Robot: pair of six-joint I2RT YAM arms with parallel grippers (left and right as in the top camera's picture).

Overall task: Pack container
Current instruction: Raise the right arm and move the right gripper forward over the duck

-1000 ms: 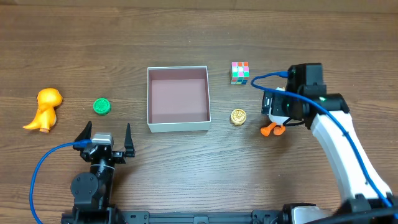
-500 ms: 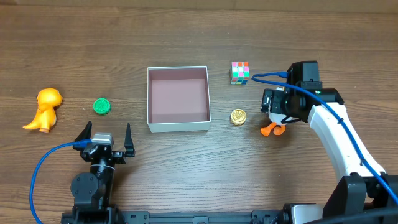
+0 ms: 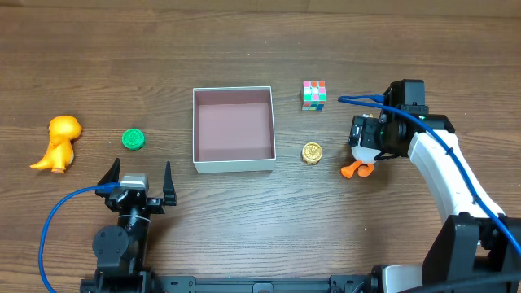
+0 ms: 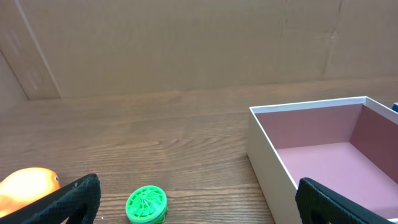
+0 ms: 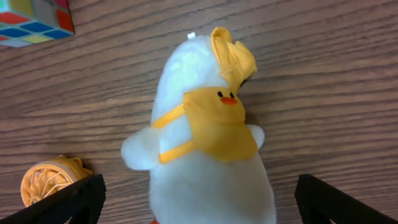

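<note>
At the far left of the wooden worktop (image 3: 260,236) lies an orange dinosaur toy (image 3: 55,144), with a green disc (image 3: 133,139) just right of it. The left pincer (image 3: 138,177) sits at the near edge, nearer than the disc. Its jaws are spread wide and hold nothing.

The container (image 3: 234,165) rests flat near the middle of the worktop. It is farther than the left pincer and to its right, apart from it. In the left wrist view its white wall (image 4: 267,162) stands ahead on the right, and its pinkish floor is bare.

Just right of the container's near right corner lies a gold disc (image 3: 312,152). A multicoloured cube (image 3: 314,94) sits farther back.

The right pincer (image 3: 364,140) hangs over a white plush toy (image 5: 180,81) with a yellow bib. Its jaws stand wide apart on either side of the toy and are not closed on it. The container lies well to this pincer's left, with the gold disc between them.
</note>
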